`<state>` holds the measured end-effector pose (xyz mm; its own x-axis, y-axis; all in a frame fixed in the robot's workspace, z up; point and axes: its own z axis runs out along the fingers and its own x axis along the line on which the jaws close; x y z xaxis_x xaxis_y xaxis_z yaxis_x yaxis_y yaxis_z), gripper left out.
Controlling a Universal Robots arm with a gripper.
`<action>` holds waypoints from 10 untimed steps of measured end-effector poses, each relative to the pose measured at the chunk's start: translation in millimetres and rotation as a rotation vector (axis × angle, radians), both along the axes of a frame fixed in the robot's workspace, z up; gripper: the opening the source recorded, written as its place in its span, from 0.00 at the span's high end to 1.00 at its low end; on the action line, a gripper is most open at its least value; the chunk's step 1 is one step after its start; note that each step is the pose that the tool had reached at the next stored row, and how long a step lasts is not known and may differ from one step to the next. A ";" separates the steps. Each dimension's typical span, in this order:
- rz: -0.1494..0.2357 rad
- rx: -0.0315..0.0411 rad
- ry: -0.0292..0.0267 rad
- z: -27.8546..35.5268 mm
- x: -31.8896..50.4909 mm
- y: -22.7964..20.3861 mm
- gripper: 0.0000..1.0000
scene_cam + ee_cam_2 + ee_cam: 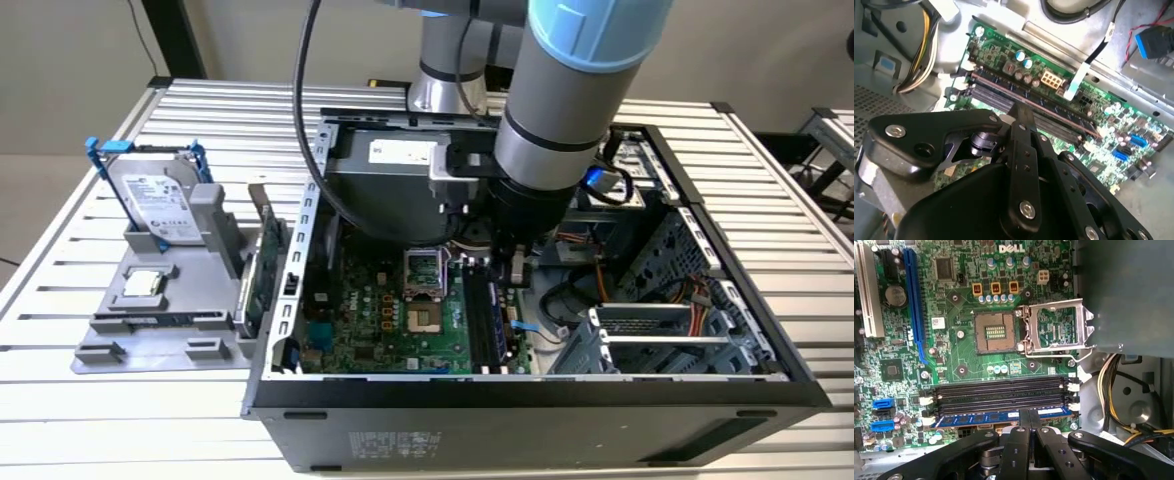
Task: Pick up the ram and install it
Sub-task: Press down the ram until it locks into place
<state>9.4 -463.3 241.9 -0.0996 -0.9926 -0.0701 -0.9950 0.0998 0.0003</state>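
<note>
- In the exterior view the arm reaches down into the open computer case (561, 395), the gripper (514, 268) low over the memory slots (483, 320), which lie to the exterior view's right of the empty processor socket (424, 272).
- The first wrist view gives what that one cannot: the ram (1004, 417), a blue stick, lies along the slot nearest the gripper (1029, 416), beside the black memory slots (999, 390).
- The fingers (1023, 422) are drawn narrow, tips together on the ram's top edge.
- The second wrist view shows the fingertips (1021, 112) pressed down at the slots (1054, 112).
- Outside the case, at the exterior view's left, a grey holder (167, 320) carries a hard drive (158, 205).
</note>
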 end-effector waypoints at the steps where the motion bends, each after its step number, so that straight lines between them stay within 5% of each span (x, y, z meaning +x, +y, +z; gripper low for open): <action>1: 0.000 0.0001 -0.0001 -1.9 3.2 0.0 1.00; 5: 0.000 -0.0002 -0.0009 -9.1 6.1 -1.1 1.00; 10: -0.001 -0.0033 -0.0011 -12.8 6.1 -9.5 1.00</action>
<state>15.5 -472.8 229.1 -0.1003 -0.9927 -0.0669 -0.9949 0.1006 -0.0011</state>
